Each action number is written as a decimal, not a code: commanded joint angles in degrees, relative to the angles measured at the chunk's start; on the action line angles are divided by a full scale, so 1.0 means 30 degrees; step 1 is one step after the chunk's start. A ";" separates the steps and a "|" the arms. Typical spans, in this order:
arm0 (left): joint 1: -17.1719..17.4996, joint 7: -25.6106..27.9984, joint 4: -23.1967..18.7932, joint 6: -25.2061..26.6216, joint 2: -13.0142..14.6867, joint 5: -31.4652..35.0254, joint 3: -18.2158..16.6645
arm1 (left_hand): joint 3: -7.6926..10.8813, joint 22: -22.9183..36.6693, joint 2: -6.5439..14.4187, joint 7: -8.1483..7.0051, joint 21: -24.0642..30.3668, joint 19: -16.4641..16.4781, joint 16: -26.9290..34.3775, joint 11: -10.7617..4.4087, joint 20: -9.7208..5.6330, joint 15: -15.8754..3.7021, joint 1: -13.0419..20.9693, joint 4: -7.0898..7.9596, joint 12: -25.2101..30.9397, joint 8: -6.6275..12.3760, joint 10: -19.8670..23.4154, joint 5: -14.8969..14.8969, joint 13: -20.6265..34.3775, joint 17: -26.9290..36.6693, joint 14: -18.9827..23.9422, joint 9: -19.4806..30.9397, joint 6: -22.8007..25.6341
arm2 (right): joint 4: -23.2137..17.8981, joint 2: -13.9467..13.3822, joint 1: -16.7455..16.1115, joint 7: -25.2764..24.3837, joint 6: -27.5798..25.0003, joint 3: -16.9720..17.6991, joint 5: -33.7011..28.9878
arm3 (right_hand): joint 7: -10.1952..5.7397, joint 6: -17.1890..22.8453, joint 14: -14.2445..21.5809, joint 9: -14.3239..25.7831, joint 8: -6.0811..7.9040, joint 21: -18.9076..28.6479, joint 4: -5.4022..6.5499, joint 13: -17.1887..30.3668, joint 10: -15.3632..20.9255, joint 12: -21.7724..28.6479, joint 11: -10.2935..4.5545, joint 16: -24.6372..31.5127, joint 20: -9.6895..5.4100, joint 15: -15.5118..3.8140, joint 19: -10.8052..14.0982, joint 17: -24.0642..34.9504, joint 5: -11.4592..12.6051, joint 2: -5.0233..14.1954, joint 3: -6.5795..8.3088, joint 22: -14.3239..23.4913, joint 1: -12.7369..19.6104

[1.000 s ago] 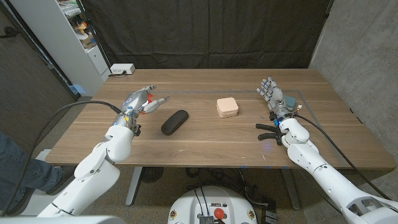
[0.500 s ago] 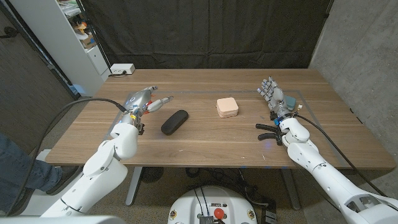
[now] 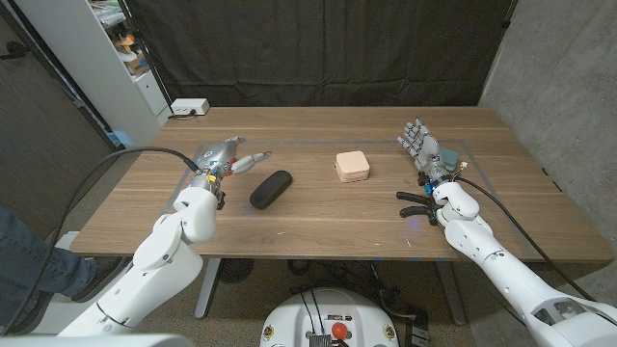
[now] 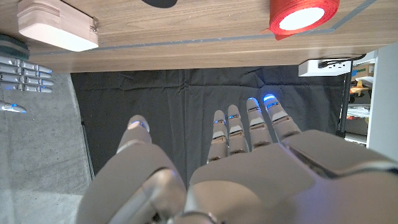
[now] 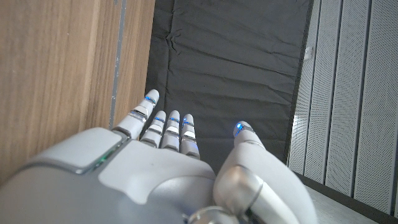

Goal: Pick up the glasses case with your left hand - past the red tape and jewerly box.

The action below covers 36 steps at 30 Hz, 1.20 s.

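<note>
Glasses case (image 3: pixel 271 188): dark, rigid-looking, likely light and smooth; best gripped across its narrow middle. Left hand (image 3: pixel 224 159) spread, empty, just beside it.

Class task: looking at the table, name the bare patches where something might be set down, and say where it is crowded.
Bare wood lies between the jewelry box and the right hand, and along the table's near edge. It is crowded at the left: the left hand sits close beside the glasses case, and the red tape is near them.
</note>
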 commanded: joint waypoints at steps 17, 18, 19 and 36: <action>-0.1864 -0.0678 0.0063 0.3917 0.1006 0.2195 0.3391 | -0.0288 0.0095 -0.0114 0.0102 0.0266 0.0946 0.0143 0.0073 0.0057 0.0008 -0.0134 -0.0043 0.0085 0.0111 0.0539 0.0340 0.0143 0.0062 0.0737 0.0109 0.0443 | 0.0280 0.0201 -0.0215 0.0447 0.0336 0.0243 0.0376 | -0.0044 0.0230 0.0253 0.0056 -0.0108 -0.0066 -0.0022 0.0054 0.0202 -0.0022 0.0020 0.0121 0.0039 -0.0005 0.0126 0.0031 0.0054 -0.0048 -0.0123 0.0033 -0.0169; -0.2001 -0.0892 0.0053 0.4119 0.1112 0.2348 0.3572 | -0.0297 0.0094 -0.0111 0.0098 0.0271 0.0999 0.0128 0.0074 0.0059 0.0031 -0.0123 -0.0049 0.0083 0.0147 0.0546 0.0354 0.0149 0.0063 0.0737 0.0110 0.0550 | 0.0233 0.0200 -0.0245 0.0421 0.0304 0.0249 0.0394 | -0.0040 0.0229 0.0264 0.0056 -0.0109 -0.0067 -0.0025 0.0054 0.0209 -0.0020 0.0000 0.0124 0.0042 0.0003 0.0127 0.0029 0.0054 -0.0048 -0.0125 0.0033 -0.0170; -0.2103 -0.1046 0.0047 0.4241 0.1207 0.2447 0.3704 | -0.0305 0.0092 -0.0107 0.0093 0.0274 0.1044 0.0115 0.0083 0.0060 0.0045 -0.0114 -0.0055 0.0080 0.0185 0.0548 0.0365 0.0154 0.0063 0.0738 0.0111 0.0662 | 0.0307 0.0196 -0.0235 0.0520 0.0422 0.0228 0.0340 | -0.0042 0.0227 0.0258 0.0056 -0.0111 -0.0069 -0.0027 0.0054 0.0203 -0.0024 0.0000 0.0120 0.0053 -0.0002 0.0122 0.0028 0.0054 -0.0046 -0.0126 0.0033 -0.0170; -0.3578 -0.2922 0.0015 0.5833 0.1848 0.4053 0.5795 | -0.0324 0.0071 -0.0053 0.0091 0.0250 0.1246 0.0000 0.0081 0.0070 0.0088 0.0020 -0.0115 0.0019 0.0128 0.0466 0.0447 0.0183 0.0066 0.0653 0.0113 0.0646 | 0.0374 0.0351 -0.0316 0.0771 0.0497 0.0339 0.0648 | -0.0052 0.0217 0.0270 0.0056 -0.0121 -0.0082 -0.0049 0.0056 0.0194 -0.0041 0.0012 0.0112 0.0065 -0.0002 0.0117 0.0018 0.0056 -0.0050 -0.0148 0.0033 -0.0185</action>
